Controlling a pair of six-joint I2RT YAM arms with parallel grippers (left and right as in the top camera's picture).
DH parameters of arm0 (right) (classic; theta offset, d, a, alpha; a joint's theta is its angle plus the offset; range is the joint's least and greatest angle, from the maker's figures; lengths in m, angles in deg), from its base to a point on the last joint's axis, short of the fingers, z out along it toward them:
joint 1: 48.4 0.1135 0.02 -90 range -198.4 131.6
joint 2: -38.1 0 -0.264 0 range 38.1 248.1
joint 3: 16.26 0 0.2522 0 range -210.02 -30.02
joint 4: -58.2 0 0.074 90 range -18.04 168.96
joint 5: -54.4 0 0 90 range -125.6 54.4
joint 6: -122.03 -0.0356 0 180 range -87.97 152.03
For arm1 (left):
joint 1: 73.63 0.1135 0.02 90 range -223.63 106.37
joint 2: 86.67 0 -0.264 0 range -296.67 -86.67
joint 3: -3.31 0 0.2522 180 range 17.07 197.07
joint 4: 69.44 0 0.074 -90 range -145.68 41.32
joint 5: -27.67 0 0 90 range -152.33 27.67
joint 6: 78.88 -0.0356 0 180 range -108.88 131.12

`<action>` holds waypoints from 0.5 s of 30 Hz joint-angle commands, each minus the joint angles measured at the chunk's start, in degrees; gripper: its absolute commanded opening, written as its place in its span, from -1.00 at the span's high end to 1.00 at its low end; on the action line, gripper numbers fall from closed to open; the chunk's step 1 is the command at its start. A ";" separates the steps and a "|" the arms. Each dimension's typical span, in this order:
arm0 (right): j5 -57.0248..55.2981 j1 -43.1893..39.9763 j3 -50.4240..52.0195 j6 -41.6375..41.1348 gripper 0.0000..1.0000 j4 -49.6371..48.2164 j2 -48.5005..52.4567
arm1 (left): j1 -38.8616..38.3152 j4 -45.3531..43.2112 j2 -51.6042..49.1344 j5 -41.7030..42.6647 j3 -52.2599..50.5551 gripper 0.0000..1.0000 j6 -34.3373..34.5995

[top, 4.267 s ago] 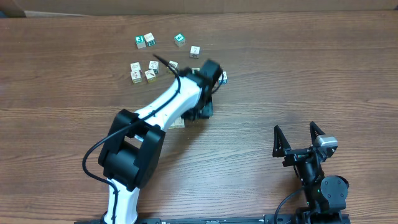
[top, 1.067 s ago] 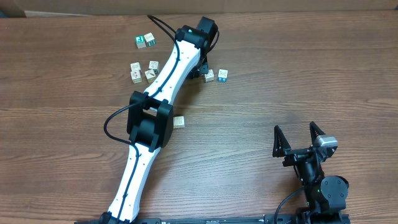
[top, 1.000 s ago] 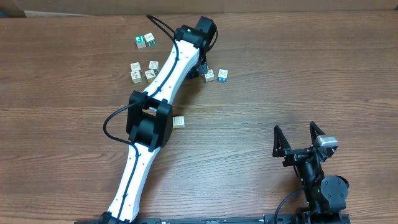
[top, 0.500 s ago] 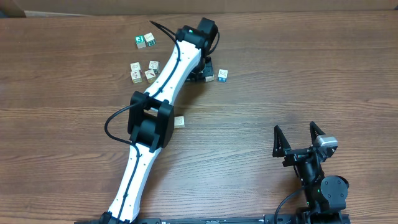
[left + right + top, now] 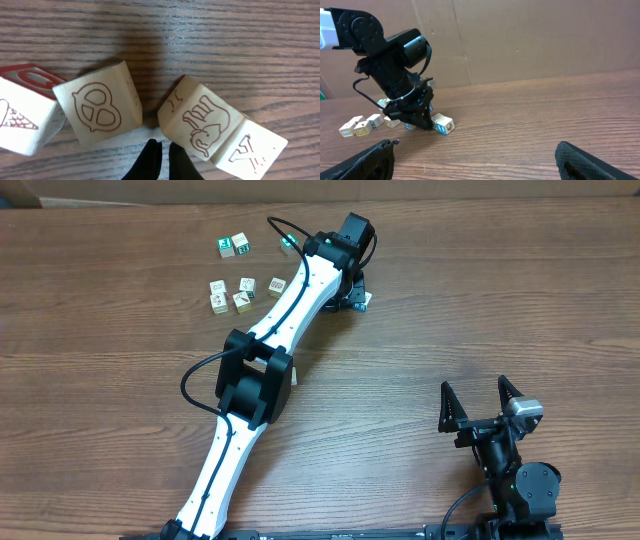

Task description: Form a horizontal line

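In the left wrist view, pale wooden cubes lie in a rough, uneven row on the wood table. An ice-cream cube (image 5: 22,117) leans against a pretzel cube (image 5: 100,107). An elephant cube (image 5: 197,122) touches a Y cube (image 5: 250,147), both tilted. A gap separates the pretzel and elephant cubes. My left gripper (image 5: 160,155) is shut and empty, its tips just below that gap. From overhead, the left gripper (image 5: 350,288) hides most of this group; one blue-faced cube (image 5: 364,300) peeks out. My right gripper (image 5: 482,402) stands open and empty near the front right.
Loose cubes lie at the back left: a green one (image 5: 226,247), a pale one (image 5: 241,242), another green one (image 5: 288,245), and several pale ones around (image 5: 232,293). The left arm (image 5: 290,310) stretches diagonally across the table. A cardboard wall (image 5: 520,40) rises behind.
The left arm has swung right, taking its shut gripper to the two cubes right of it. A pale and a green cube are uncovered; the cube by its elbow is now hidden.
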State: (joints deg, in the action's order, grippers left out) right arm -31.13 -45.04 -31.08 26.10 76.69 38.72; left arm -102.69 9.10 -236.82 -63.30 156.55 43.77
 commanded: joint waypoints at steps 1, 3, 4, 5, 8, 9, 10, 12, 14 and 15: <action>-0.35 -0.26 0.59 0.22 -1.00 -0.28 -0.46 | 0.17 -0.50 -1.46 0.39 -0.66 0.82 -0.61; -0.35 -0.26 0.59 0.22 -1.00 -0.28 -0.46 | 0.20 -0.44 -1.46 0.42 -0.66 0.81 -0.85; -0.35 -0.26 0.59 0.22 -1.00 -0.28 -0.46 | 0.22 -0.15 -1.46 0.44 -0.66 0.81 -0.98; -0.35 -0.26 0.59 0.22 -1.00 -0.28 -0.46 | 0.20 0.28 -1.46 0.44 -0.66 0.81 -1.03; -0.35 -0.26 0.59 0.22 -1.00 -0.28 -0.46 | 0.20 2.45 -1.46 0.52 -0.63 0.91 -2.69; -0.35 -0.26 0.59 0.22 -1.00 -0.28 -0.46 | 0.20 3.34 -1.46 0.59 -0.63 0.92 -3.41; -0.35 -0.26 0.59 0.24 -1.00 -0.28 -0.46 | 0.28 4.63 -1.42 0.57 -0.46 0.92 -3.78; -0.35 -0.26 0.59 0.22 -1.00 -0.28 -0.46 | 0.70 6.71 -1.09 0.57 0.00 0.92 -4.39; -0.35 -0.26 0.59 0.22 -1.00 -0.28 -0.46 | 1.40 8.90 -0.50 0.57 0.98 0.92 -4.39; -0.35 -0.26 0.59 0.22 -1.00 -0.28 -0.46 | 1.81 9.81 -0.04 0.57 1.44 0.92 -4.37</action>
State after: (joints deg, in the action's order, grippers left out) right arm -31.15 -45.04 -31.08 26.07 76.67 38.72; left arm -102.25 18.01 -236.82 -63.09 156.29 40.97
